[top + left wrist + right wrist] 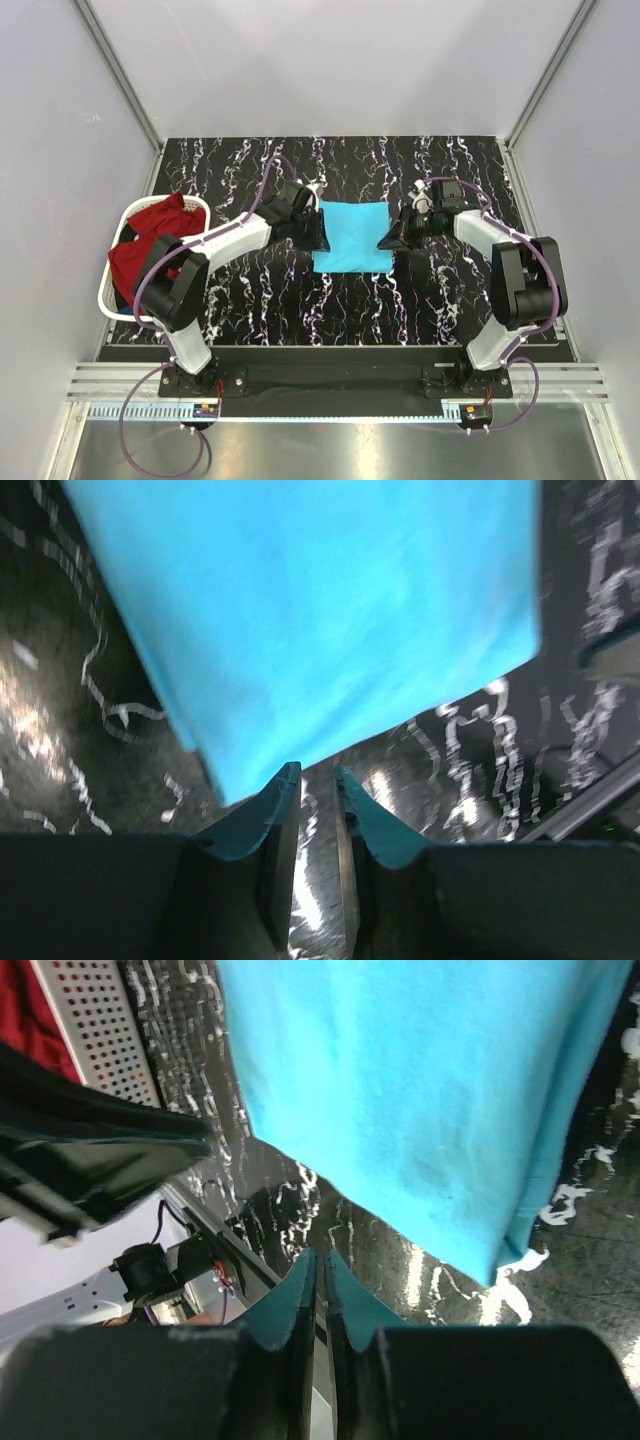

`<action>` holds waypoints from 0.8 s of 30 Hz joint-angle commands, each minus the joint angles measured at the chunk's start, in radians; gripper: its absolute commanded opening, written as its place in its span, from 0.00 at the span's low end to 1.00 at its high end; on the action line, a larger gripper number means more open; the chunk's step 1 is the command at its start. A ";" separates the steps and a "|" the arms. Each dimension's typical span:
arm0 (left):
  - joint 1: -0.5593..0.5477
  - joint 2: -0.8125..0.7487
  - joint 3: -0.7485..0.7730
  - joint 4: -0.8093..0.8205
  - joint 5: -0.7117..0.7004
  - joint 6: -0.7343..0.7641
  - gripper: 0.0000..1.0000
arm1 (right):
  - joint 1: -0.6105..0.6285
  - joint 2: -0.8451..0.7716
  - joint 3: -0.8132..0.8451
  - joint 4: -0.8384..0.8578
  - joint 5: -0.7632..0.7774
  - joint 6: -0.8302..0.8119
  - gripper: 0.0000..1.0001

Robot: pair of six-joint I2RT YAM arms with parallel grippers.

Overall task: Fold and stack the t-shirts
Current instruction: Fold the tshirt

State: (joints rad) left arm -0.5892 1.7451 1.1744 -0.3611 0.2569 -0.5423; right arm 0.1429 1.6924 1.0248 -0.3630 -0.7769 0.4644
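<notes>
The turquoise t-shirt (350,237) lies folded into a flat rectangle in the middle of the black marbled table. My left gripper (318,238) sits at its left edge; in the left wrist view that gripper (315,770) is open, with nothing between its jaws and the turquoise cloth (320,610) just beyond the tips. My right gripper (385,240) is at the shirt's right edge. In the right wrist view its jaws (320,1253) stand only a narrow slit apart and empty, clear of the cloth (420,1090). The dark red t-shirt (150,245) is bunched in the basket.
A white perforated laundry basket (113,300) stands at the table's left edge, beside the left arm; its wall (95,1010) also shows in the right wrist view. The enclosure walls rise close behind and to both sides of the table.
</notes>
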 commanded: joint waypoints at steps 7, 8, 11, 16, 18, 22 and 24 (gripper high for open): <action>0.058 0.097 0.044 0.025 0.016 0.028 0.22 | 0.000 0.079 -0.072 -0.007 0.149 -0.006 0.13; 0.065 0.115 0.038 0.028 0.016 0.030 0.22 | -0.002 0.079 -0.078 -0.008 0.183 -0.006 0.13; 0.083 0.114 0.015 0.031 0.004 0.038 0.21 | -0.002 0.053 -0.077 -0.016 0.209 0.005 0.15; 0.098 0.079 0.016 0.011 -0.025 0.050 0.22 | 0.000 -0.019 -0.058 -0.059 0.266 0.031 0.18; 0.097 0.054 0.019 0.002 -0.028 0.053 0.22 | 0.000 -0.040 -0.049 -0.065 0.292 0.030 0.18; 0.097 0.039 0.001 0.004 -0.022 0.050 0.22 | 0.000 -0.024 -0.048 -0.063 0.298 0.020 0.18; 0.095 0.048 -0.021 0.010 -0.022 0.044 0.22 | 0.000 -0.005 -0.052 -0.060 0.303 0.016 0.18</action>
State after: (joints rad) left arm -0.4911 1.8317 1.1725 -0.3706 0.2462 -0.5121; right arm 0.1429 1.6814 0.9497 -0.4160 -0.5079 0.4828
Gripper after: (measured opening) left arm 0.220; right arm 0.180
